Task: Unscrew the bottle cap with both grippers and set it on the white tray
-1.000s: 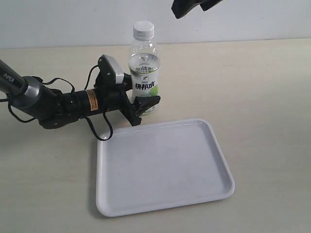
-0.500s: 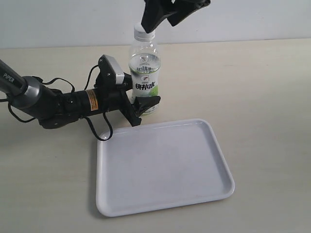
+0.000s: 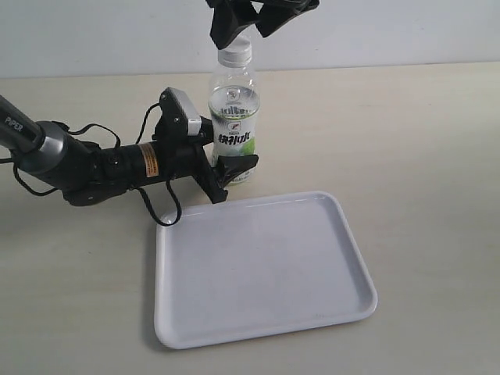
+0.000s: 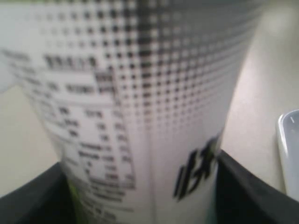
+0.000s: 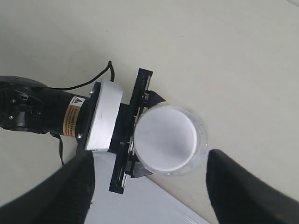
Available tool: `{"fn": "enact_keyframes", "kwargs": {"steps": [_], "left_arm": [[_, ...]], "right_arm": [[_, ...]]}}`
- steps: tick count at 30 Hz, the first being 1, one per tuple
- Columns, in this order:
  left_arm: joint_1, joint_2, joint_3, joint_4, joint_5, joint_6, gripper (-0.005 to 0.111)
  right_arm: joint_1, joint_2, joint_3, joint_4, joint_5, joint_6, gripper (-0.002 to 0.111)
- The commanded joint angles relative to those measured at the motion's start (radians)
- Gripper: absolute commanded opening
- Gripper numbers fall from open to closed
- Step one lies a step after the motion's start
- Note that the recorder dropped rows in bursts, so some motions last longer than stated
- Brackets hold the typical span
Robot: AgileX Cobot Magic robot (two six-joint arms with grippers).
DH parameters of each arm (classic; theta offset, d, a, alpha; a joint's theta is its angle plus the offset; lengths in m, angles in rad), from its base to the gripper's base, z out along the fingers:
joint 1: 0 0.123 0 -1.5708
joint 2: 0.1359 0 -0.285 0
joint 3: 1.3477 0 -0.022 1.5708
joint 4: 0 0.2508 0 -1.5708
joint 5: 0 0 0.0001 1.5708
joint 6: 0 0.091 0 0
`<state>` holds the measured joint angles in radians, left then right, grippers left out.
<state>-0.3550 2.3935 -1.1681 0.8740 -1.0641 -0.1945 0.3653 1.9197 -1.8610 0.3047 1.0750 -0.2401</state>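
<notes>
The white tray (image 3: 266,273) is laid flat on the table (image 3: 422,141), on the near side of the bottle, and nothing is seen on it. The bottle (image 3: 232,117) stands upright just beyond the tray's far-left corner, its long axis vertical. Its lower body is clasped from the side by the left gripper (image 3: 225,168). In the left wrist view the two fingers are pressed against opposite sides of the label, so the bottle is steadied against turning.

The right gripper (image 3: 242,33) is held directly above the neck and pointed down at a slant to the bottle's axis, with its jaws spread wide and nothing grasped. The bottle cap (image 3: 234,53) is seated on the neck, straight below that released claw. In the right wrist view it is roughly centred between the fingers. The right arm is therefore judged the one to take the cap. A straight descent along the vertical axis is called for before the jaws are closed on the cap's side.
</notes>
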Motion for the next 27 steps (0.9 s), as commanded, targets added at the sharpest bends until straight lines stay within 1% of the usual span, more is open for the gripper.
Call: {"fn": "enact_keyframes", "kwargs": {"steps": [1,4,22,27], "left_arm": [[-0.014,-0.009,-0.004,0.014,0.030,0.009,0.000],[-0.018,-0.009,-0.004,0.014,0.030,0.009,0.000],[-0.018,-0.009,-0.005,0.017,0.037,0.009,0.000],[-0.018,-0.009,-0.006,0.014,0.037,0.009,0.000]], "right_arm": [[0.001,-0.001,-0.011,-0.009,-0.038,0.015,0.066],[0.001,0.001,-0.011,-0.009,-0.069,0.024,0.066],[0.001,0.066,-0.011,-0.059,-0.074,0.061,0.065],[0.001,0.069,-0.011,-0.057,-0.078,0.061,0.062]]}}
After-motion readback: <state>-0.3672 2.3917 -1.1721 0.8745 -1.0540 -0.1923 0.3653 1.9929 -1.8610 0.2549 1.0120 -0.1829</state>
